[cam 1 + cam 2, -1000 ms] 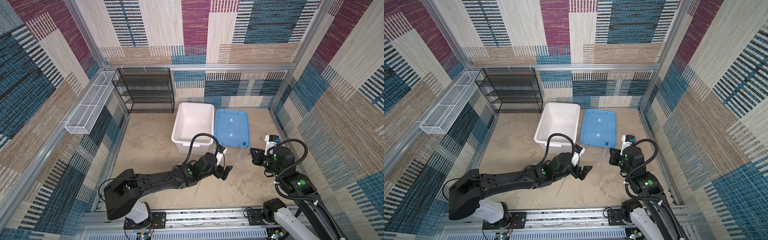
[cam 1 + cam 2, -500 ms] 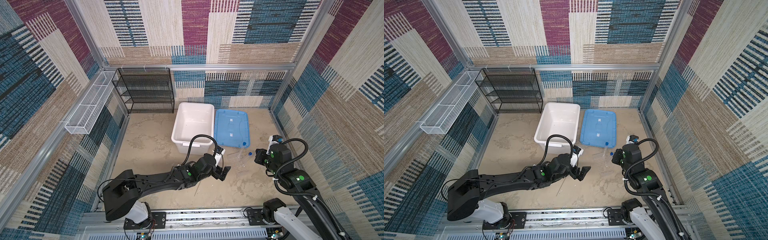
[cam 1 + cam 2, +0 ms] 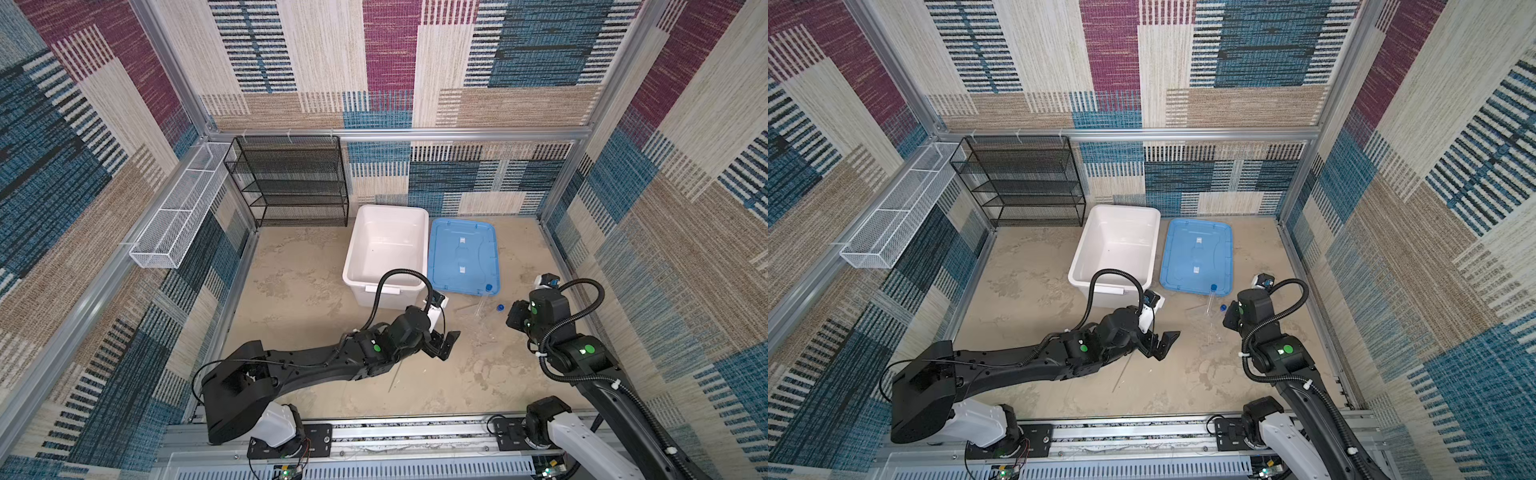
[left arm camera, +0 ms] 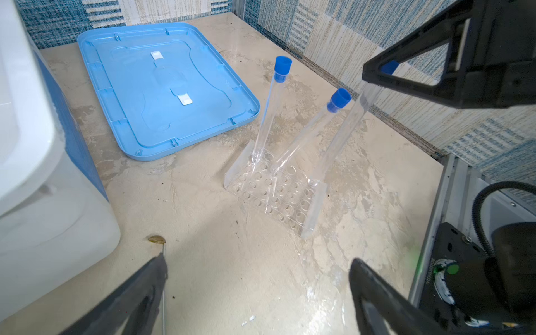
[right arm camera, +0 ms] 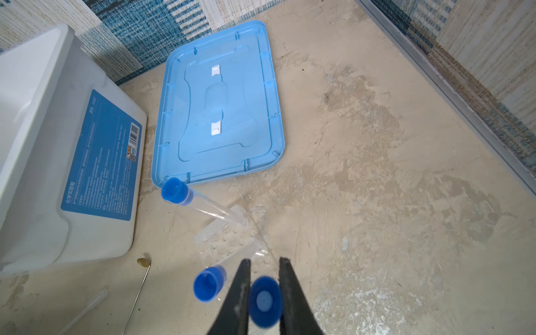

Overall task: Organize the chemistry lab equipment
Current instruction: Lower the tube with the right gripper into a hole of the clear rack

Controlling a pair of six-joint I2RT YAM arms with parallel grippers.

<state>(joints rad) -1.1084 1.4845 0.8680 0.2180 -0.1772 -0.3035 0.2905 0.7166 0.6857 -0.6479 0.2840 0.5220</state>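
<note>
The right gripper (image 5: 265,261) is closed narrowly on the held tube (image 4: 348,124), pinching it at its blue-capped end. The tube's foot sits in the clear tube rack (image 4: 278,194).

The rack stands on the bench (image 3: 299,299) right of centre, just near of the blue lid (image 3: 461,257) and between the 2 grippers. 2 more blue-capped tubes lean in it, both tilted. The far tube (image 4: 269,110) is at the rack's far end, and the middle tube (image 4: 306,136) stands between it and the held one.

The left gripper (image 3: 446,345) stands wide open, well above the bench to the left of the rack.

The spoon-tipped rod (image 5: 138,295) lies flat by the near right corner of the white tub (image 3: 353,249), its spoon end toward the tub. It lies well below the left gripper, and they do not touch. A clear dropper (image 5: 87,303) lies flat near the rod.

The black wire-mesh shelf (image 3: 291,183) stands against the far wall, left of the tub.
</note>
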